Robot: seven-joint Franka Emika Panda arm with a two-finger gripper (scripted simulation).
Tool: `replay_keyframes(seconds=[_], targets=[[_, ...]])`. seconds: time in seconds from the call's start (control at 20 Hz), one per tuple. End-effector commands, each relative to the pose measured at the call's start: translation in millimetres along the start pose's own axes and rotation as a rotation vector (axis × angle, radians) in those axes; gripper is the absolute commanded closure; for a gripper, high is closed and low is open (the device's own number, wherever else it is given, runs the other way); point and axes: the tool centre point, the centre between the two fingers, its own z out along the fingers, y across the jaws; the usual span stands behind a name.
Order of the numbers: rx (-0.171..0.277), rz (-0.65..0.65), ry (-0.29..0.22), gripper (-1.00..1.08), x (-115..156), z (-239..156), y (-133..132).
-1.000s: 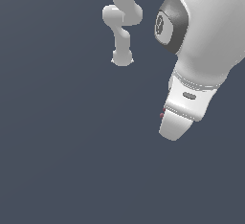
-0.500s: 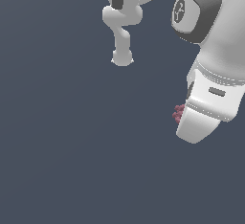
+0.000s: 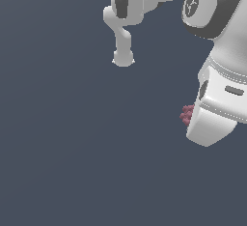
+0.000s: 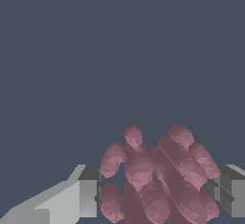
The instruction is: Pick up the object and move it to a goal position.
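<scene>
Arm shifted toward 3 o'clock since last frame; end effector [image 4: 155, 194] pinching the object [image 4: 158, 180], pick looks done, carry to goal still left

White rounded arm [image 3: 219, 75], dark grey joint caps, grey fingertips [image 4: 88, 189].

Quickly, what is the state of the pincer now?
Pincer: closed on the small dark red-pink lumpy bead cluster, one finger on each side of it.
</scene>
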Motion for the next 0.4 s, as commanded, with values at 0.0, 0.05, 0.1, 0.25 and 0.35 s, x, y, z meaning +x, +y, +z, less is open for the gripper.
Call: replay_keyframes(seconds=[0.0,0.05,0.1,0.25,0.35], targets=[[0.000,0.000,0.000,1.08,1.4,-1.4,0.2],[0.000,0.000,0.000,1.08,1.7,-1.7,0.3],[0.000,0.000,0.000,1.08,2.0,-2.0,0.4],[0.000,0.000,0.000,1.08,2.5,-2.4,0.5],[0.000,0.000,0.000,1.08,2.6,-2.5,0.5]])
